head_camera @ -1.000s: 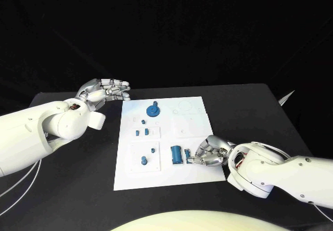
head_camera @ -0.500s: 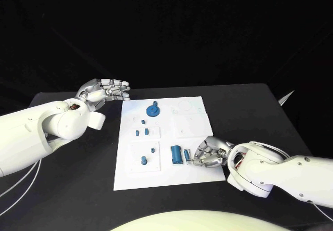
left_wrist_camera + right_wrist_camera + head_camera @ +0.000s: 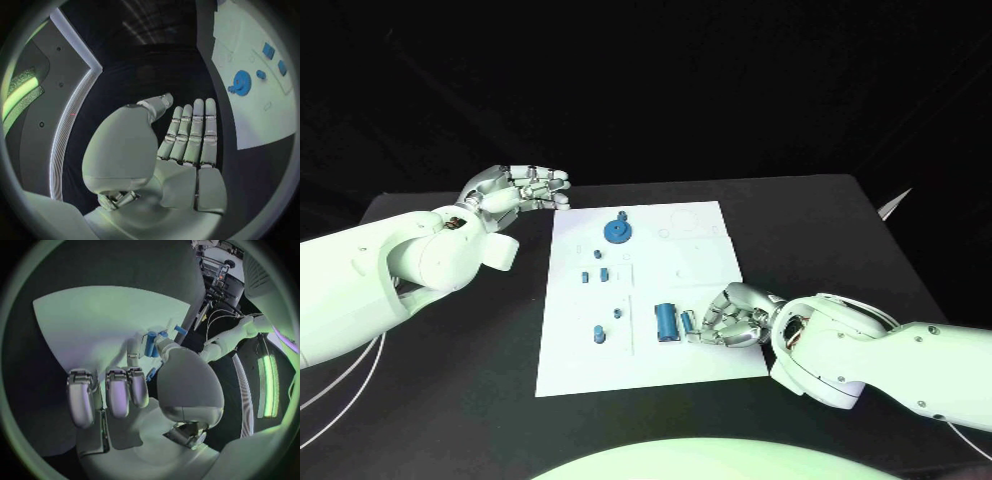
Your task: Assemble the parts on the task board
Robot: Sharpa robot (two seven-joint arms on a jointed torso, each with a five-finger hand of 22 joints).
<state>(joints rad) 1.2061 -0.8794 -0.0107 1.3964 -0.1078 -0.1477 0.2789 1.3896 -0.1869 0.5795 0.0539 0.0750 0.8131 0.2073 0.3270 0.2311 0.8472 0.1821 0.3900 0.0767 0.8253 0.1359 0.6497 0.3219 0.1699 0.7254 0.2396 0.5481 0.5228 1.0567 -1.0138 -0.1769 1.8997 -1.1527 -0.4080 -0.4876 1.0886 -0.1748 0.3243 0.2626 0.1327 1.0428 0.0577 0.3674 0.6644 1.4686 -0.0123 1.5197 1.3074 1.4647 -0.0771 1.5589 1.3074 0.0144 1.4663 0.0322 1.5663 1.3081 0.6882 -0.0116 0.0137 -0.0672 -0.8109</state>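
The white task board (image 3: pixel 711 352) lies mid-table. On it are a blue gear (image 3: pixel 616 232), small blue pieces (image 3: pixel 596 275) (image 3: pixel 599 333) and a blue cylinder (image 3: pixel 668 322). My right hand (image 3: pixel 733 316) is held above the board's near right part. Its thumb and a finger pinch a small blue peg (image 3: pixel 689 322) just right of the cylinder; the right wrist view shows this peg (image 3: pixel 151 343) between the fingertips. My left hand (image 3: pixel 516 188) hovers open beyond the board's far left corner, its fingers straight (image 3: pixel 190 132). The left wrist view also shows the gear (image 3: pixel 240 82) on the board (image 3: pixel 250 120).
The black table (image 3: pixel 819 230) extends on both sides of the board. My left forearm (image 3: pixel 387 270) lies over the table's left part and my right forearm (image 3: pixel 877 360) over its near right part.
My right hand's fingers are still at the peg beside the cylinder. The left arm has not moved.
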